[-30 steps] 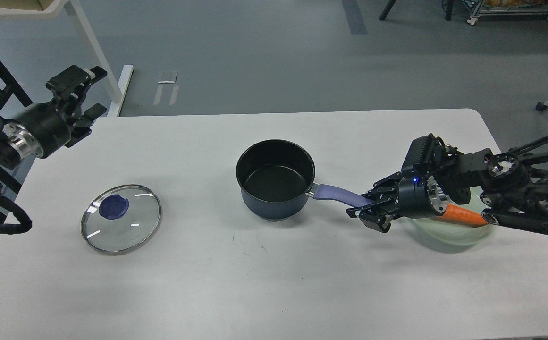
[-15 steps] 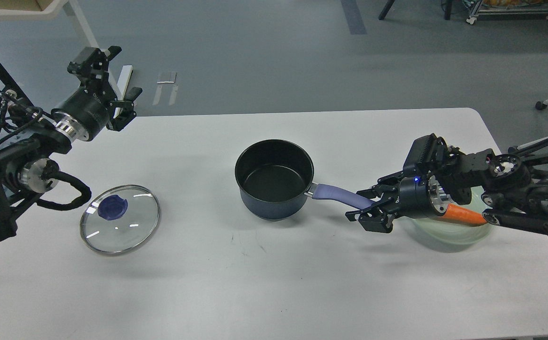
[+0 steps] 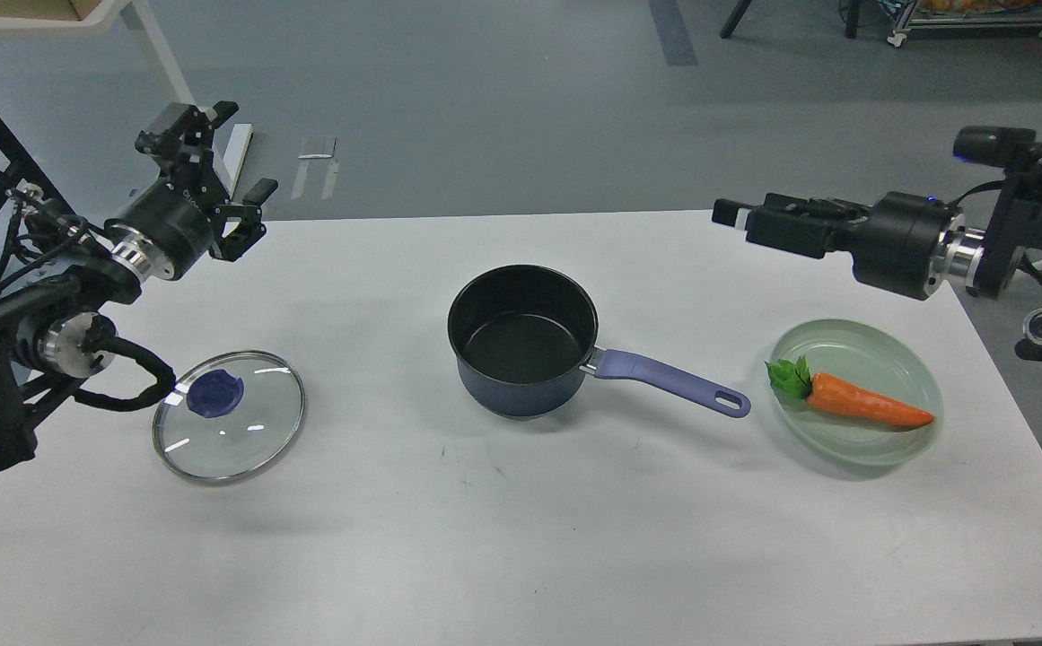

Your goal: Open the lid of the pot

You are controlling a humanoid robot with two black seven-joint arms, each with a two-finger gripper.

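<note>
The dark blue pot (image 3: 523, 339) stands uncovered at the table's middle, its purple handle (image 3: 669, 383) pointing right. The glass lid (image 3: 229, 429) with a blue knob (image 3: 215, 395) lies flat on the table at the left, apart from the pot. My left gripper (image 3: 232, 154) is open and empty, raised over the table's back left edge, above and behind the lid. My right gripper (image 3: 729, 215) is raised over the back right of the table, seen side-on, open and empty, well clear of the handle.
A pale green plate (image 3: 915, 359) with an orange carrot (image 3: 857, 405) sits right of the handle's end. The white table (image 3: 521, 538) ends close behind the left gripper. A white frame leg (image 3: 170, 63) stands behind the back left corner.
My right gripper let go of the pot handle and lifted up and back to the right, uncovering the plate and carrot. My left gripper shifted slightly. Pot and lid stayed in place.
</note>
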